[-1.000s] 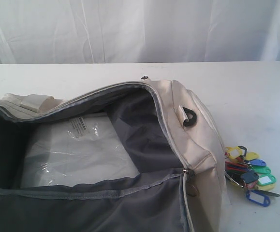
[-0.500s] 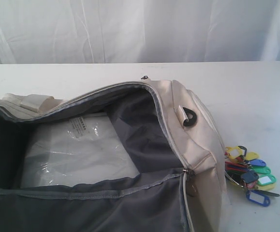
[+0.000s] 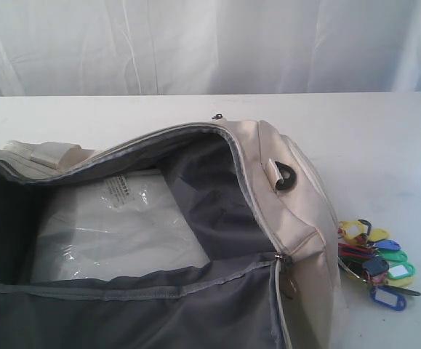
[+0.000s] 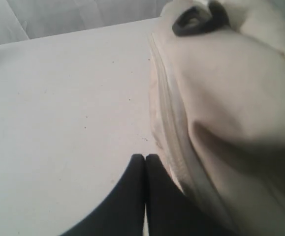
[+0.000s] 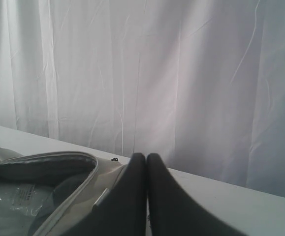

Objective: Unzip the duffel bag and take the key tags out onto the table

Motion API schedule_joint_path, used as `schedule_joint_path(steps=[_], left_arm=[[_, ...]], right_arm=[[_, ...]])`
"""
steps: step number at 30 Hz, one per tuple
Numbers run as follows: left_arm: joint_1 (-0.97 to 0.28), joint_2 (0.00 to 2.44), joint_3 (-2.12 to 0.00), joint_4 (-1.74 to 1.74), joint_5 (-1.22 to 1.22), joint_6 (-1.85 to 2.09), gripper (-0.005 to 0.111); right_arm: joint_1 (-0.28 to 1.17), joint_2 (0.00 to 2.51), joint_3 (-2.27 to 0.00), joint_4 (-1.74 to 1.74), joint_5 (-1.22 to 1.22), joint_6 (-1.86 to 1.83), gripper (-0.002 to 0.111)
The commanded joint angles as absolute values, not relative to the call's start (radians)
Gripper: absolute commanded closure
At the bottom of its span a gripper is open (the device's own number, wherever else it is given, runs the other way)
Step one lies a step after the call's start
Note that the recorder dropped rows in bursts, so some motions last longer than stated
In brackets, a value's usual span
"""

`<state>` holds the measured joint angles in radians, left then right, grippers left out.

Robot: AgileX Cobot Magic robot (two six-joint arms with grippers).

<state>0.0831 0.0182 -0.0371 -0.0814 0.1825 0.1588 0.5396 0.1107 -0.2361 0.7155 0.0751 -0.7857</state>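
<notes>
Nothing moved: left claw (image 4: 145, 157) and right claw (image 5: 146, 156) clenched, key tags (image 3: 376, 263) beside duffel bag (image 3: 297, 211).

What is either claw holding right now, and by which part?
Nothing. The left claw and right claw are both shut on empty air. The key tags lie on the table beside the duffel bag.

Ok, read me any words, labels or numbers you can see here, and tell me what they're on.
Nothing can be read.
Clear-wrapped packet inside the duffel bag: a strip of dark print, too blurred to read.
Key tags on the table: white label windows, no writing visible.
</notes>
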Motion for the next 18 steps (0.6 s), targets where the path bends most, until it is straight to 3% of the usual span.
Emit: schedule_joint_path(steps=[1,18], left_arm=[[0.087,0.0,0.0,-0.097,0.164,0.15,0.107],[0.077,0.0,0.0,-0.095,0.238,0.093,0.107]], right_arm=[[0.537,0.107,-0.23,0.71,0.075,-0.781,0.108],[0.537,0.107,-0.23,0.71,0.073,-0.781,0.108]])
